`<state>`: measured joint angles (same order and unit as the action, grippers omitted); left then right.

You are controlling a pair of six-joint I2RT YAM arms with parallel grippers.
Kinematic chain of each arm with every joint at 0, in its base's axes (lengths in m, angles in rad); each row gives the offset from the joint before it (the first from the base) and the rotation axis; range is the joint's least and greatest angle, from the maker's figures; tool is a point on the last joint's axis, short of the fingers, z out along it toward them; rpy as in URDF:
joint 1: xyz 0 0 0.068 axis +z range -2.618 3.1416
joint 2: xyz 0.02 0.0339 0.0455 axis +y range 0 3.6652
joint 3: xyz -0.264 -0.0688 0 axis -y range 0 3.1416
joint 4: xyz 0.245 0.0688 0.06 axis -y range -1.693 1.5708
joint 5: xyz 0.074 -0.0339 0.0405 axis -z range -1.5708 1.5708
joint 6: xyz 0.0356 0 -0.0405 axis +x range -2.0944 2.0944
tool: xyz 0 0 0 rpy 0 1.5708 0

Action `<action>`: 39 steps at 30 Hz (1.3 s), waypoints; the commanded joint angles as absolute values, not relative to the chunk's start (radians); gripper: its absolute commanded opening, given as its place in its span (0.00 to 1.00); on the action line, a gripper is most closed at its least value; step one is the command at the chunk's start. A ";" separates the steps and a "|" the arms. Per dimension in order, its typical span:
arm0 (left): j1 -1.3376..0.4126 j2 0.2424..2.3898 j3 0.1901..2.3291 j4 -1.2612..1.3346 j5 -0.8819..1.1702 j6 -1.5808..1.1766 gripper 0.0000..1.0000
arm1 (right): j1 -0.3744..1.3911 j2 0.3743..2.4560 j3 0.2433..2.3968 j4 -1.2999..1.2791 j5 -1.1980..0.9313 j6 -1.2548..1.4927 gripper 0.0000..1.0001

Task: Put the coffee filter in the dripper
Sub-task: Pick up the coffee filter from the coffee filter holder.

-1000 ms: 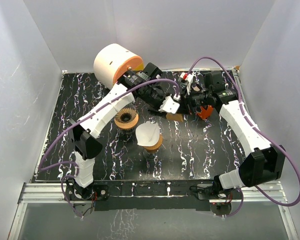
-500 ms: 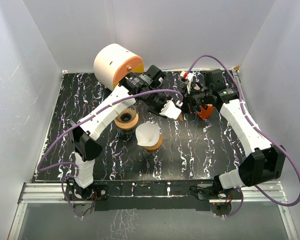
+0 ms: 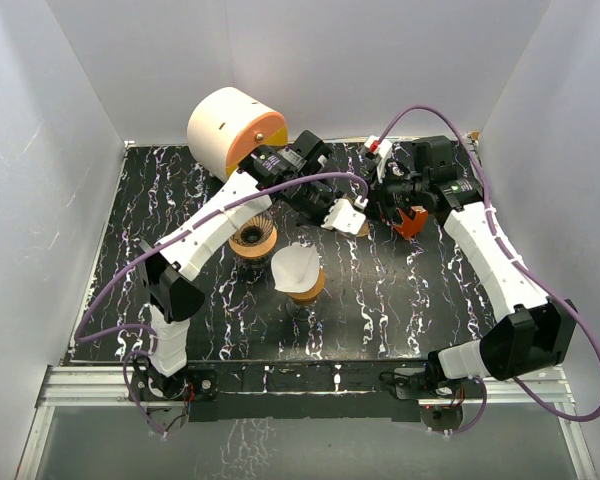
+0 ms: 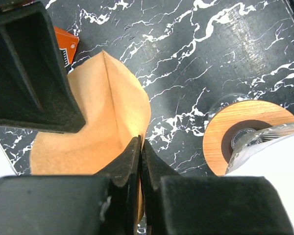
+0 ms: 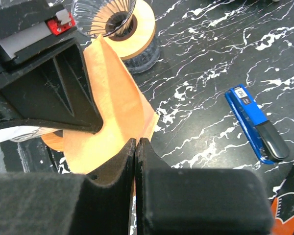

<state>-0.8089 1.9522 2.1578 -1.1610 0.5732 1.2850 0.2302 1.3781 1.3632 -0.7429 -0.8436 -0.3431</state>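
Top external: left arm and right arm meet, pinching filter.

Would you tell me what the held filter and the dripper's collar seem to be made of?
Coffee filter: probably thin unbleached paper, matte tan, with a sharp fold crease. Dripper collar: apparently light wood, smooth and matte; its ribbed cone looks like clear glass or plastic.

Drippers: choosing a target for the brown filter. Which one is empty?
The farther dripper, left of the other, its ribbed cone bare; the nearer dripper holds a white filter.
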 commanded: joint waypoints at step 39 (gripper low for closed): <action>-0.663 1.719 2.048 -1.012 0.300 1.040 0.00 | 0.234 1.378 1.411 -0.629 -0.703 -0.284 0.51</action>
